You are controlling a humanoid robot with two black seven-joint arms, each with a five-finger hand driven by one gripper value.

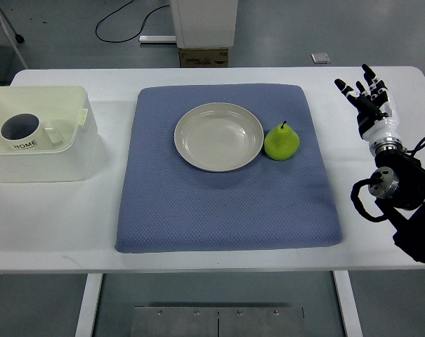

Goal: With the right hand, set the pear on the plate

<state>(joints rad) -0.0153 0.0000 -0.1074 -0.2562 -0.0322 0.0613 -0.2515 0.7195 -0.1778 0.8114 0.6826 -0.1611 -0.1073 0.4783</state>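
1. One hand showed in the frame: the right hand (367,95), at the upper right, over bare table (219,242) beyond the right edge of the mat (219,203).
2. Its fingers (344,88) were spread apart and pointed toward the top of the frame, holding nothing.
3. Its black forearm ran down to the lower right edge of the picture, with a cable looped beside the wrist.
4. The pear (282,142), yellow-green with a short dark stem, stood upright on the mat, right of centre.
5. It sat just beside the right rim of the plate (218,136), seemingly touching it or very nearly so, but not on it.
6. The hand was well apart from the pear, further right and a little higher in the frame.
7. The plate, pale and round, lay at the upper centre of the blue mat with nothing in it.
8. At the upper left an off-white bin (40,133) stood on the table, off the mat.
9. Inside the bin sat a white mug (21,131) with the word HOME on it.
10. Grey floor, a dark cord and a pale base unit showed along the top edge.
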